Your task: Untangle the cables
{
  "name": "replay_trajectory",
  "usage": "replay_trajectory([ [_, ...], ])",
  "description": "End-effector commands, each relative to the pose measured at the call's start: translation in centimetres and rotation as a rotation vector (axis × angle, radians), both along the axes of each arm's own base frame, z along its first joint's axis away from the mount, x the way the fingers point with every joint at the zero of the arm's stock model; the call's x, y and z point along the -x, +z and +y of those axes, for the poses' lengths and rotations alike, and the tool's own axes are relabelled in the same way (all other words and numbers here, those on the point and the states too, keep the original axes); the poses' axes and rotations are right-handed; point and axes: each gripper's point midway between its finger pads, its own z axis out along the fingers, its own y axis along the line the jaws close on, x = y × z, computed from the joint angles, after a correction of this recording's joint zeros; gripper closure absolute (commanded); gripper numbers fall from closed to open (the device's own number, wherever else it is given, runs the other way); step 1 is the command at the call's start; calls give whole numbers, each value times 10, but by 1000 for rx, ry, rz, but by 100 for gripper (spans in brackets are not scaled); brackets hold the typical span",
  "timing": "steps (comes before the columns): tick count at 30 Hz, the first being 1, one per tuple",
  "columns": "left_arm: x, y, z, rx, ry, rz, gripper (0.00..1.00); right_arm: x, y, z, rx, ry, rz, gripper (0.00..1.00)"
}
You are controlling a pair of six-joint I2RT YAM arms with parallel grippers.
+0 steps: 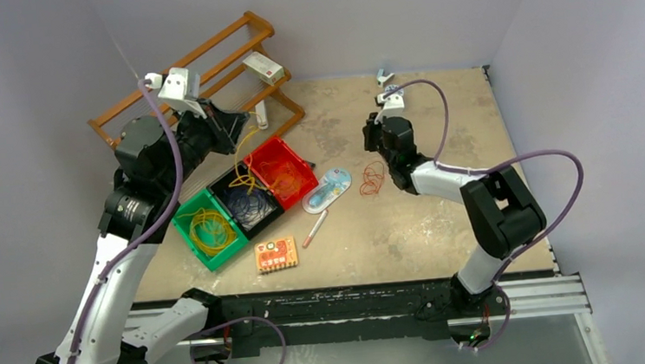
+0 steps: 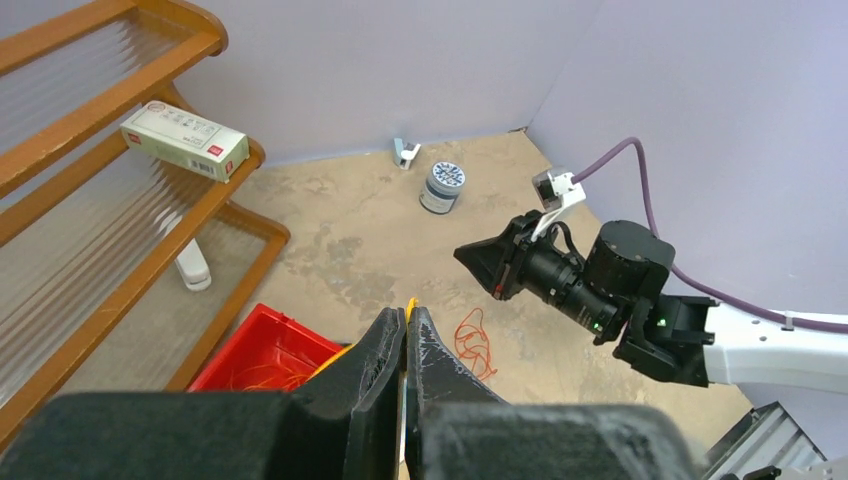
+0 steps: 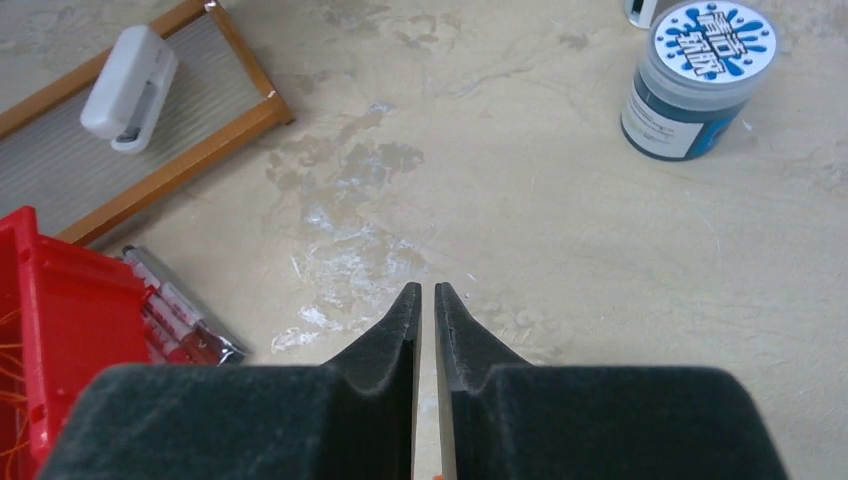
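Observation:
My left gripper [image 1: 232, 132] is raised above the bins and shut [image 2: 408, 318] on a yellow cable [image 2: 410, 303], which hangs down [image 1: 249, 160] toward the black bin [image 1: 247, 204] of dark cables. More yellow cable lies coiled in the green bin [image 1: 184, 212]. Thin orange cables lie in the red bin [image 1: 300, 159]. A loose red-orange cable [image 1: 373, 178] [image 2: 472, 345] rests on the table. My right gripper [image 1: 374, 134] [image 3: 427, 292] hovers just beyond it, its jaws almost together with a thin slit and nothing between them.
A wooden rack [image 1: 205, 61] with a white box [image 1: 263, 65] stands at the back left, a white stapler [image 3: 130, 85] on its lowest shelf. A blue paint jar [image 3: 695, 80] sits at the back. A blue-white packet [image 1: 326, 189], a pen [image 1: 315, 229] and an orange card [image 1: 275, 253] lie near the bins.

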Motion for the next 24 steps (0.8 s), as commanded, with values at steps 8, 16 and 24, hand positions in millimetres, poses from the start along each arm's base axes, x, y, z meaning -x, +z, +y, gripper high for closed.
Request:
replay_trajectory([
  [8, -2, 22, 7, -2, 32, -79, 100, 33, 104, 36, -44, 298, -316, 75],
  [16, -13, 8, 41, -35, 234, -17, 100, 57, 131, 55, -26, 473, -391, 68],
  [24, -2, -2, 100, -68, 526, 41, 100, 69, 138, 55, -30, 500, -409, 64],
])
